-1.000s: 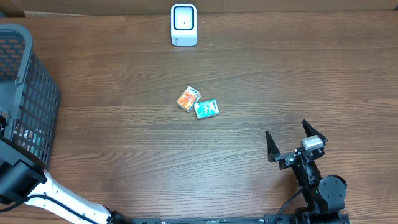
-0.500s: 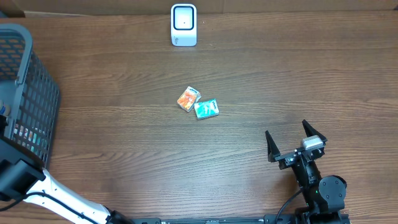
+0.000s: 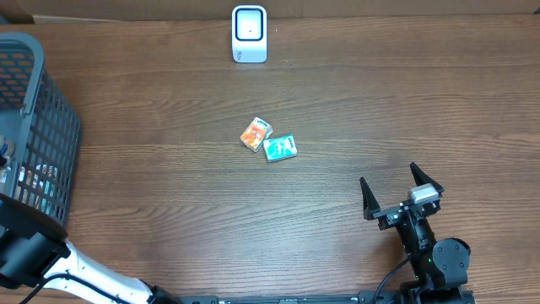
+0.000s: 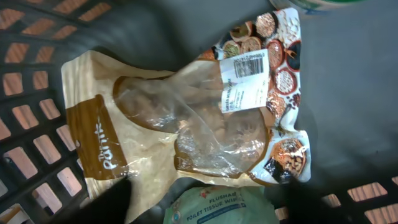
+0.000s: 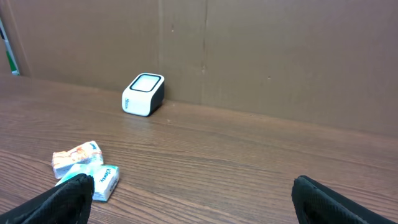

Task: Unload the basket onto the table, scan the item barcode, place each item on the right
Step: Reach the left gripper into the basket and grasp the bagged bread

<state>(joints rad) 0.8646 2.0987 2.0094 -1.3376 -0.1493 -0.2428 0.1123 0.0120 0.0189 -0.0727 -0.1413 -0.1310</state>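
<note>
Left wrist: crumpled pouch (image 4: 186, 124), barcode label (image 4: 242, 81) up, touches basket (image 4: 37, 124) wall; left pincer (image 4: 208, 198) spread. Right pincer (image 3: 387, 174) spread over bare surface (image 3: 337, 101).

Brown wood-grain table (image 3: 337, 110); on it a white box scanner with a dark-rimmed pale window (image 3: 249, 34), an orange printed packet (image 3: 254, 134) and a teal packet (image 3: 280, 148). In the dark grey plastic mesh basket (image 3: 42, 127), a tan paper pouch (image 4: 155, 124) has a brown band, a border of grain-filled circles and a white barcode label (image 4: 242, 65). The soft tissue pack (image 4: 217, 208) is pale green.

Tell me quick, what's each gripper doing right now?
Left gripper: jaws open inside the basket, gripping nothing.
Right gripper: jaws wide open, empty.
</note>
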